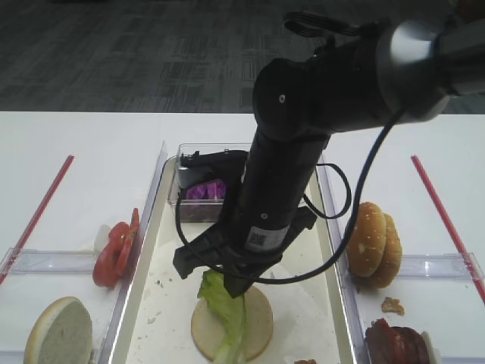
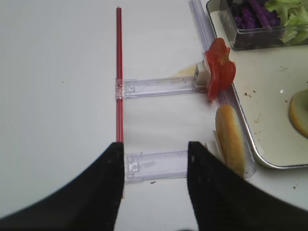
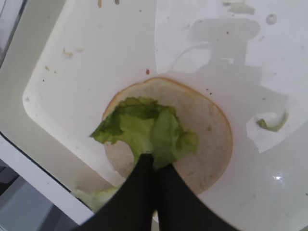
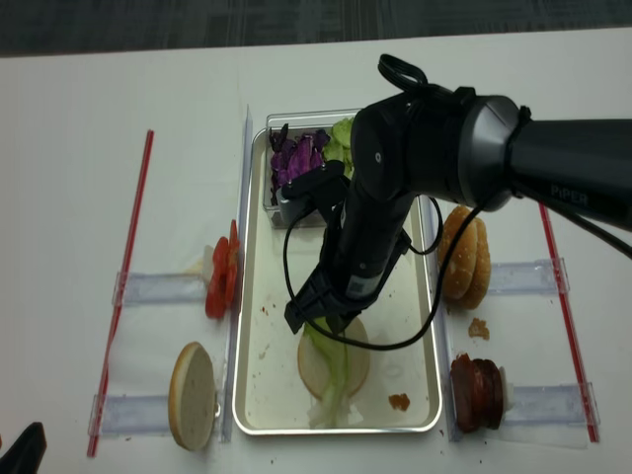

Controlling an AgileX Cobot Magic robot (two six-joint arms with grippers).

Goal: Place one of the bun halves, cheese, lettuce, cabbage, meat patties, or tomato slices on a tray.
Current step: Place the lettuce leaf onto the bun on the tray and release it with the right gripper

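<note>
The right pincer [image 3: 155, 163] is closed, pinching one end of the lettuce [image 3: 144, 127] leaf, which lies draped over a pale bun half [image 3: 202, 139] sitting cut face up on the tray [image 4: 259, 390], toward the tray's near end. The leaf's far end trails over the bun's edge. The left pincer [image 2: 154, 166] hangs with its jaws apart and nothing between them over the left part of the tabletop [image 2: 57, 72], near the tomato slices [image 2: 220, 72] and another bun half [image 2: 231, 139] beside the tray's left rim. A clear tub with purple cabbage [image 4: 294, 155] sits at the tray's far end. Sesame buns [image 4: 464, 257] and meat patties [image 4: 477, 392] lie right of the tray.
</note>
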